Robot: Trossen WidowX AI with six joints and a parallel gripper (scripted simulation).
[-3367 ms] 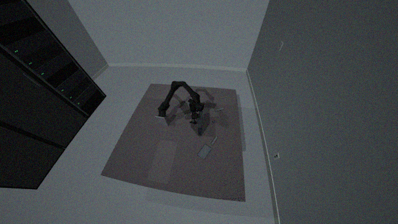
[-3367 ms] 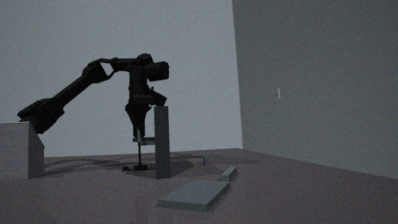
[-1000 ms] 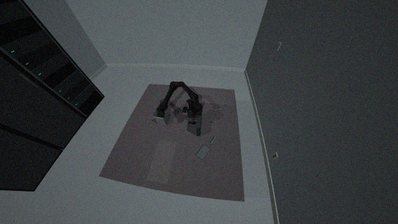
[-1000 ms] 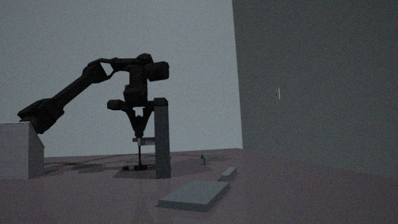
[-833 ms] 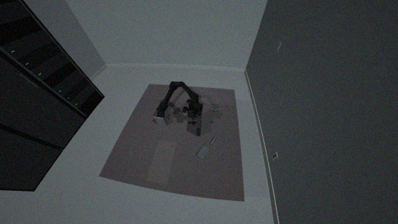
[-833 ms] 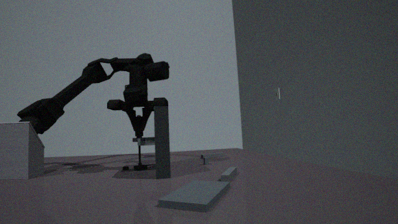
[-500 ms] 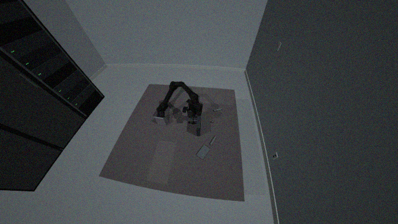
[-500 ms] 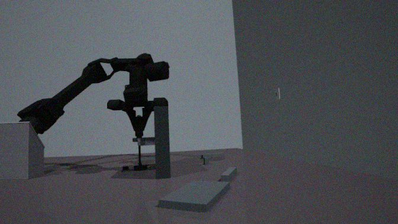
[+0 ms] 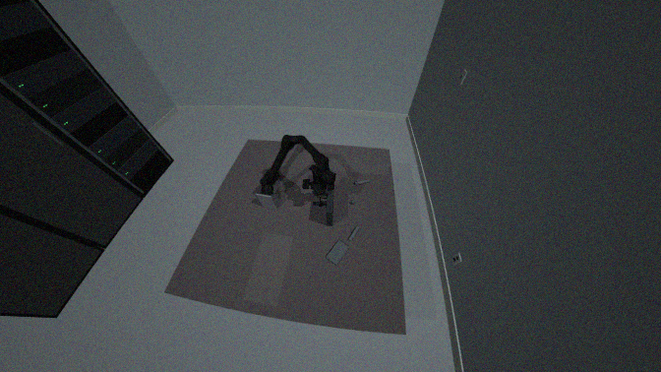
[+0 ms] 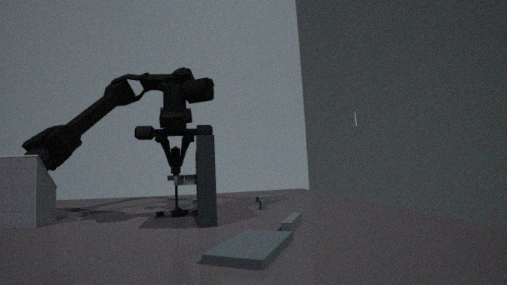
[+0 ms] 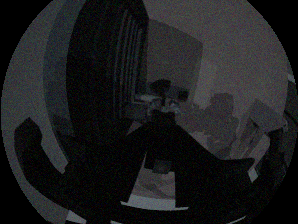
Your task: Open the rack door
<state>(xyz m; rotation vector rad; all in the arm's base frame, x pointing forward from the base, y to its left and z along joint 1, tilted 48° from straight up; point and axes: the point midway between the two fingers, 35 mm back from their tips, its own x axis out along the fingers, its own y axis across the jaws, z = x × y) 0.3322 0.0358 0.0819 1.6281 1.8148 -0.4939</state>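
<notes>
Black and jointed, the robot arm [image 9: 294,139] [image 10: 92,113] bends over from a pale block [image 9: 264,196] [image 10: 19,192] and points its jaws [image 9: 320,198] [image 10: 176,170] straight down. The jaws are closed most of the way, with the upright handle [image 10: 175,155] gripped between their tips. The handle stands just beside a tall grey upright panel [image 10: 206,181], above a dark base plate [image 10: 151,222] on the brownish worktop [image 9: 221,256] [image 10: 113,256]. Whether the handle is turned is too dark to tell. Nearer the exterior camera, a flat pale slab [image 9: 337,252] [image 10: 247,249] lies on the worktop, a narrow pale bar [image 9: 353,233] [image 10: 291,221] near one end of it. In the top view, a large dark cabinet [image 9: 64,197] with small green lights fills the left side.
</notes>
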